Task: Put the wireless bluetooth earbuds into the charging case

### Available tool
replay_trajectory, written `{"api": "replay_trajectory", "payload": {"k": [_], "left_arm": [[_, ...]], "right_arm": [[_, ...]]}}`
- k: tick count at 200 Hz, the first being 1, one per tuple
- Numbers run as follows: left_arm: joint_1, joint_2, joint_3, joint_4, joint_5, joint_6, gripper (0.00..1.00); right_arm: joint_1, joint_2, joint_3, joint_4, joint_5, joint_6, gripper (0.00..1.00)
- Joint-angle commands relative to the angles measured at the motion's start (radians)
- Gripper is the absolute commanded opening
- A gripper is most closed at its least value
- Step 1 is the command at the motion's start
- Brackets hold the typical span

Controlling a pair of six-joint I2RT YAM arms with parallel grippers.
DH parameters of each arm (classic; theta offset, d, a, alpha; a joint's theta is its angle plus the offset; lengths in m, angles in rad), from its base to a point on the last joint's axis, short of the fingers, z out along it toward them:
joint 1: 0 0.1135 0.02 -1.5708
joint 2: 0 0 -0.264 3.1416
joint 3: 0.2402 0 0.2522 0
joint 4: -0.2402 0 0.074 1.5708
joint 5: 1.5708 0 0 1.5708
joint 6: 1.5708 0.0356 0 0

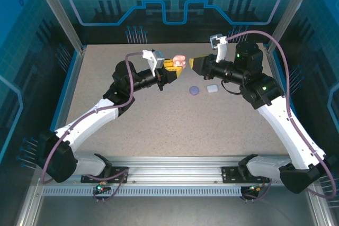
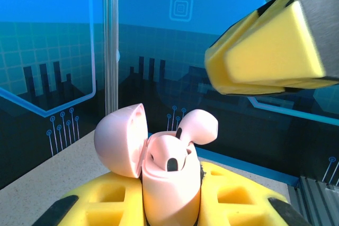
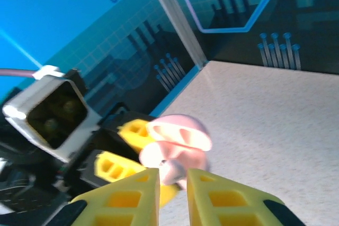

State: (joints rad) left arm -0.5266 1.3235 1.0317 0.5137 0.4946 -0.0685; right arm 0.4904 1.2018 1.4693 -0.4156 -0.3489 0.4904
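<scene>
As the left end effector (image 1: 175, 66) clenches the pink charging case (image 2: 169, 189) between its yellow fingers, you have the case lifted off the worktop (image 1: 159, 125), just above the middle of the top external view. In the left wrist view the case stands at the bottom centre with its lid (image 2: 119, 140) swung open toward the left of the frame. One pale pink earbud (image 2: 200, 125) sits at the mouth of the case. Its rounded head is above the rim and leans toward the right of the frame, and its lower end goes down into the case. In front of it you can see a second pink earbud sitting in the case, with a small dark oval mark on it.

Your right end effector (image 3: 174, 183) has its jaws drawn close with a slim gap between them and nothing gripped. In the right wrist view its tips point at the open case, which is just beyond them at the centre of the frame. In the left wrist view the same yellow fingers hang at the upper right, above the earbuds and apart from them.

Two more cases lie closed on the worktop, right of centre in the top external view: a purple case (image 1: 194, 90) and a white case (image 1: 212, 88) just beside it.
</scene>
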Motion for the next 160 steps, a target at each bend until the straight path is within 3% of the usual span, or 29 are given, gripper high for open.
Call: {"api": "replay_trajectory", "payload": {"k": [1,72,160], "left_arm": [[-0.007,0.000,0.016,0.041,-0.004,0.015,0.00],[-0.006,-0.003,0.018,0.035,-0.009,0.017,0.00],[-0.006,-0.022,0.020,0.032,-0.004,0.025,0.00]], "right_arm": [[0.044,0.020,0.047,-0.013,-0.066,0.055,0.18],[0.124,0.053,0.066,-0.021,-0.047,0.050,0.15],[0.046,0.066,0.054,-0.058,-0.002,0.015,0.11]]}}
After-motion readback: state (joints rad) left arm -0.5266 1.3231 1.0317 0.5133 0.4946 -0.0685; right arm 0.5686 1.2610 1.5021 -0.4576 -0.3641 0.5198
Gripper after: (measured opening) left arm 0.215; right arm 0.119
